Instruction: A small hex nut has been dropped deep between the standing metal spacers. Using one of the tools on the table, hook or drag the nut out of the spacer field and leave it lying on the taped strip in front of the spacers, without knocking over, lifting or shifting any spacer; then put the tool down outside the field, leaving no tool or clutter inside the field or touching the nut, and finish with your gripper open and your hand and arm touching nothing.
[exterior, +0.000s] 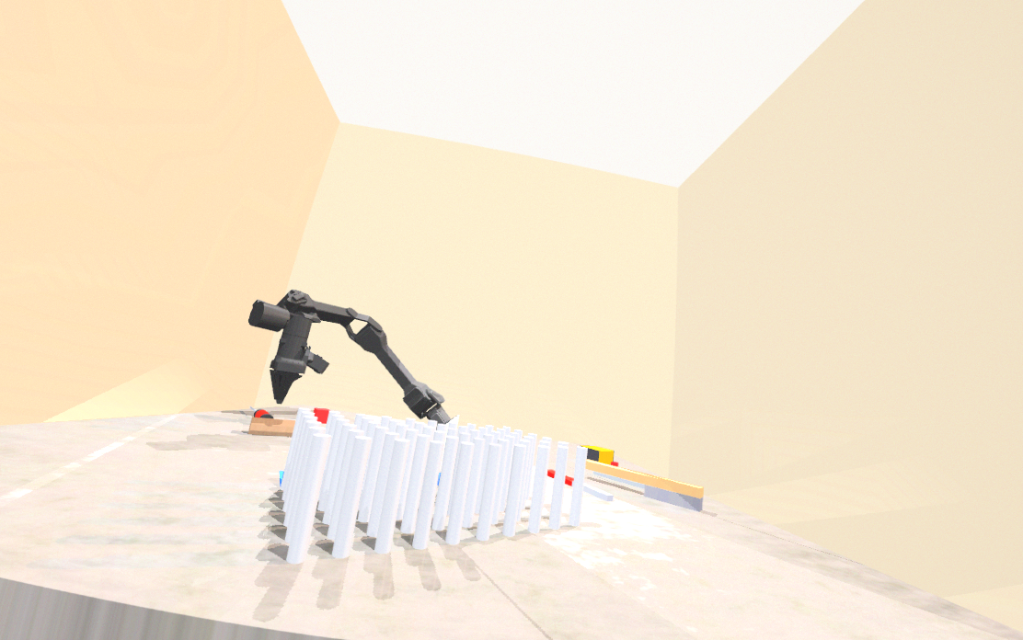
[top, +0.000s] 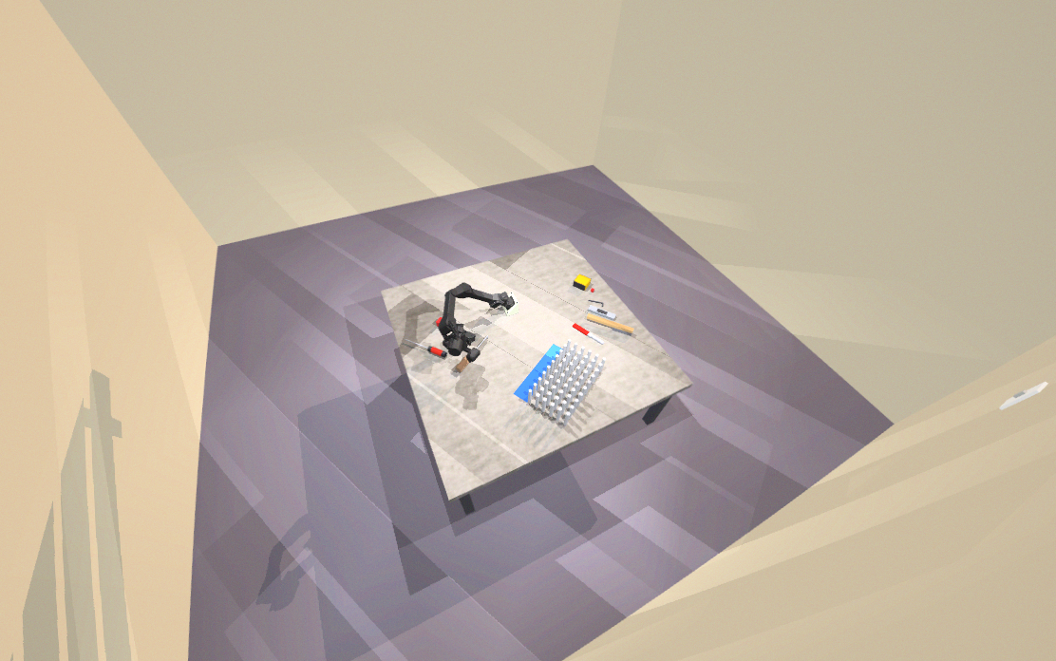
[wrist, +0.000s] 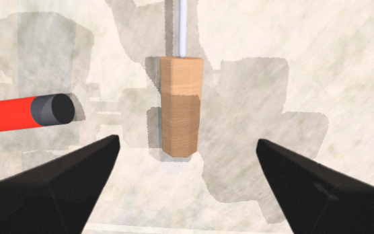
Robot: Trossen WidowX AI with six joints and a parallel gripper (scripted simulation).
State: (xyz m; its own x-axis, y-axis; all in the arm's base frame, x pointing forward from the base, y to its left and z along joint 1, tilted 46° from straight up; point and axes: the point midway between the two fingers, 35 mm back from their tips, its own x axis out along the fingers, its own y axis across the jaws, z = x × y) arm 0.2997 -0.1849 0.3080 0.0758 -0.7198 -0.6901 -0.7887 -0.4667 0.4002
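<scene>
Faceted wooden handle [top: 462, 364] [exterior: 271, 427] [wrist: 181, 107] beneath black, tapered end effector [top: 467, 360] [exterior: 280, 401] [wrist: 189, 142]

The bent black arm [top: 449, 308] [exterior: 385, 350] points its open, empty end effector [exterior: 280, 400] [wrist: 189, 142] downward.

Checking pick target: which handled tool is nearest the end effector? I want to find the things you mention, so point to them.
The wooden-handled one [top: 462, 363] [exterior: 270, 427] [wrist: 181, 107]; its bare wood handle lies below the open end effector [top: 472, 355] [exterior: 280, 401] [wrist: 188, 142], the others' handles being red.

White spacers [exterior: 453, 490] standing upright, black arm [exterior: 370, 336] beyond them
</scene>
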